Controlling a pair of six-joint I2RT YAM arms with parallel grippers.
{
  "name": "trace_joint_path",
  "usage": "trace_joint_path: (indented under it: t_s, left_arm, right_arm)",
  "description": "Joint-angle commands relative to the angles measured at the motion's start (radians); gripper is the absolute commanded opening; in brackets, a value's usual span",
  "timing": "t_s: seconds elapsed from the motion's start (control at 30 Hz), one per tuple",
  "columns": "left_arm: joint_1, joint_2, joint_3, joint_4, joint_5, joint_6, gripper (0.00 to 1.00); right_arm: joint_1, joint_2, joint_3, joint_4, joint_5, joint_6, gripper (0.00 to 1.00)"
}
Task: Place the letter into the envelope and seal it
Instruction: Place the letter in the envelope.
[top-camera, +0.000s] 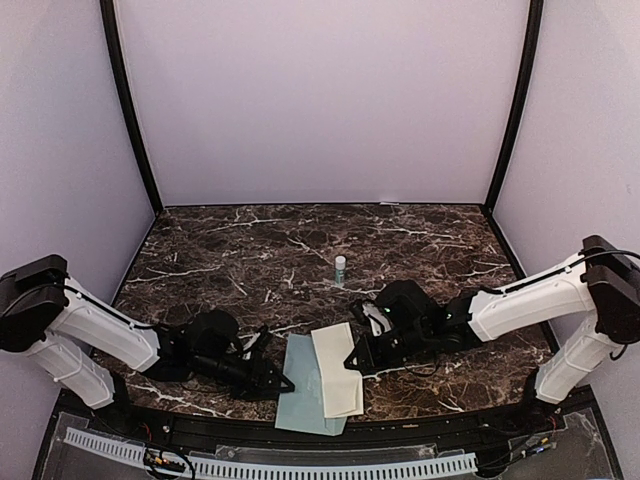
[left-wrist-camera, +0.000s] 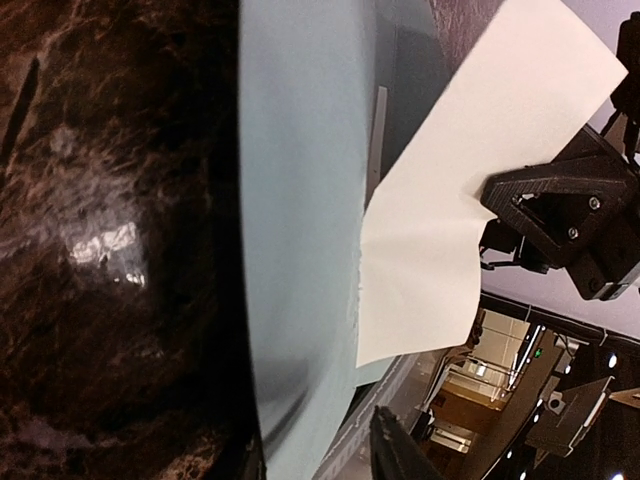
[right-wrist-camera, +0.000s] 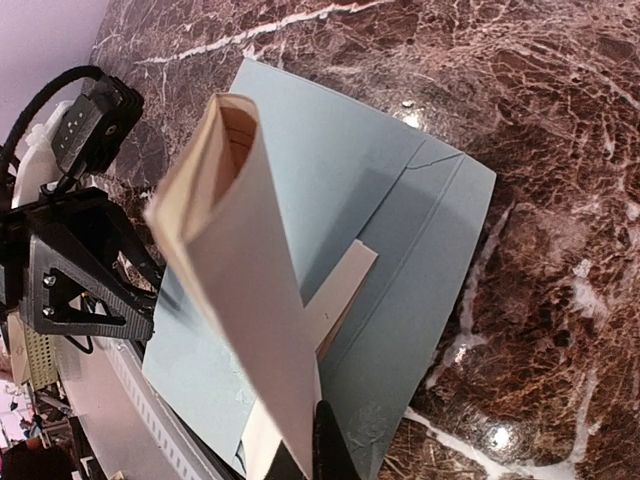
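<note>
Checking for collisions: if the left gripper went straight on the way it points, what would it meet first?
Most likely the envelope, whose edge lies right ahead of the left gripper; the letter lies beyond. Depth is unclear.

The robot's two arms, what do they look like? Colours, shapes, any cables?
Both the left arm and the right arm have smooth white link shells with chunky black joint housings. The left gripper and the right gripper are matte black, with angular triangular plates fastened by small screws. A black cable loops at the left wrist. No markings show.
</note>
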Motion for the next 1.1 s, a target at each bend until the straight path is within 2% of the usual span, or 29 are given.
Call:
trace_joint_path:
  t_s: [0.0,0.2,0.37,0.63,0.83,1.07]
  left_arm:
    - [-0.008,0.023,-0.011,0.1,0.018,-0.012,0.3]
    - [-0.007,0.053,-0.009,0.133,0.035,-0.019,0.17]
    - [-0.007,0.076,-0.008,0.179,0.051,-0.026,0.0]
    - [-0.006,0.033,-0.004,0.192,0.036,0.014,0.0]
    - [-0.006,-0.055,0.0,0.141,-0.029,0.078,0.0]
    - [-0.006,-0.036,0.007,0.141,-0.02,0.081,0.0]
  right_arm:
    - [0.012,0.0,-0.013,0.068,-0.012,0.017,0.0]
    - [0.012,-0.008,-0.02,0.086,-0.012,0.025,0.0]
    - [0.012,-0.032,-0.028,0.087,-0.007,0.037,0.0]
    - [-0.018,-0.151,-0.021,0.016,0.023,0.039,0.0]
    - [-0.076,-0.246,-0.035,-0.009,-0.024,0.038,0.0]
    - [-0.086,-0.211,-0.063,0.035,-0.064,0.047,0.0]
